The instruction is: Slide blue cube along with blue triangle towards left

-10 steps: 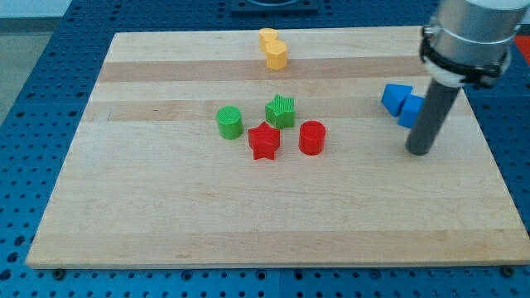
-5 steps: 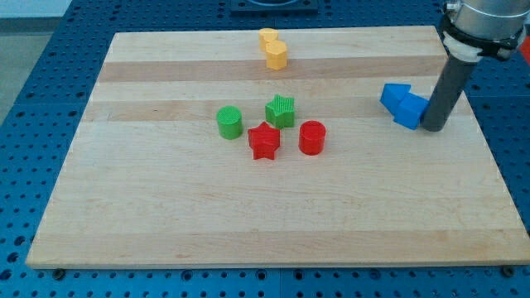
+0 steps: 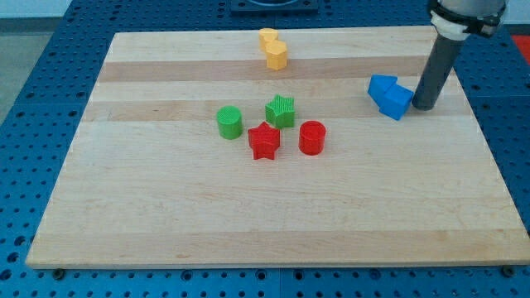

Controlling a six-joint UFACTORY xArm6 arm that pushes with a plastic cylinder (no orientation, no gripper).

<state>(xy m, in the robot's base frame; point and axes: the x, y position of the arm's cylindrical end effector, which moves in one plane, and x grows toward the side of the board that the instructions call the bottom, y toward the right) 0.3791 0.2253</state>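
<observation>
The blue cube (image 3: 397,103) and the blue triangle (image 3: 381,87) lie touching each other at the view's right on the wooden board (image 3: 166,215), the triangle up-left of the cube. My tip (image 3: 423,108) stands just right of the blue cube, close against its right side; contact cannot be told for sure.
Two yellow blocks (image 3: 272,48) sit together at the board's top middle. A green cylinder (image 3: 229,122), a green star-like block (image 3: 281,110), a red star (image 3: 264,141) and a red cylinder (image 3: 311,137) cluster in the middle.
My tip has moved up and then left along the right side of the blue blocks. The blue cube and triangle have shifted a little to the left and up.
</observation>
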